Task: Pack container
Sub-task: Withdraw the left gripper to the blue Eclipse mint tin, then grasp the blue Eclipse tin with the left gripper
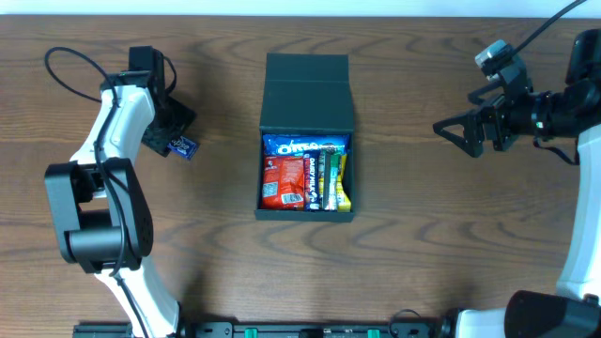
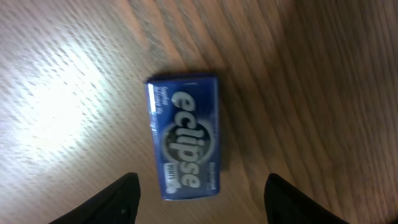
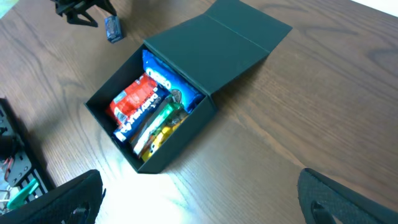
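Note:
The dark teal container (image 1: 306, 212) sits at the table's middle, its flap lid (image 1: 307, 90) open toward the back. Inside are a blue Oreo pack (image 1: 302, 145), a red packet (image 1: 284, 181) and upright bars (image 1: 329, 180). It also shows in the right wrist view (image 3: 180, 140). A blue Eclipse mints pack (image 2: 183, 137) lies flat on the table at the left (image 1: 184, 146). My left gripper (image 2: 202, 199) is open just above it, fingers on either side of it. My right gripper (image 1: 443, 129) is open and empty at the far right, apart from the container.
Wood-grain table (image 1: 423, 244). Black cables loop at the back left (image 1: 66, 70). A rail with black and green fittings (image 1: 310, 329) runs along the front edge. The right arm's body (image 1: 563, 108) hangs over the table's right side.

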Controlling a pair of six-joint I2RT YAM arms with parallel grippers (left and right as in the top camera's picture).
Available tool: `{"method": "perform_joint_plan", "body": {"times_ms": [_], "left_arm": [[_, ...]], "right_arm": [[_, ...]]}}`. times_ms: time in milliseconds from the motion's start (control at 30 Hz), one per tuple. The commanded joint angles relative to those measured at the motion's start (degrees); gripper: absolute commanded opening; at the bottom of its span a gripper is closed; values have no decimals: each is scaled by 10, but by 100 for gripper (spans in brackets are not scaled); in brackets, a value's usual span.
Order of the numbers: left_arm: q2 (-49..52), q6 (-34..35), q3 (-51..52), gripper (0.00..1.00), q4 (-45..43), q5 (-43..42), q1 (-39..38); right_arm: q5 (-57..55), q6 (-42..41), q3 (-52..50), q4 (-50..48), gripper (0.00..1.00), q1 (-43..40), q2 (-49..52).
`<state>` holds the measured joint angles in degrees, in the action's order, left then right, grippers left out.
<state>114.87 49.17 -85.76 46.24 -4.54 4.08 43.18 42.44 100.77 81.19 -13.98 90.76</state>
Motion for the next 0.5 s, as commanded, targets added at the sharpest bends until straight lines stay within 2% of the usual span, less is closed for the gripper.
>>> {"method": "perform_joint_plan", "body": {"times_ms": [0, 467], "left_arm": [[25, 22, 3, 65, -1, -2, -5], [64, 22, 3, 64, -5, -10, -5]], "right_arm": [[3, 0, 5, 0, 99, 5, 3], [3, 0, 5, 0, 99, 5, 3]]}}
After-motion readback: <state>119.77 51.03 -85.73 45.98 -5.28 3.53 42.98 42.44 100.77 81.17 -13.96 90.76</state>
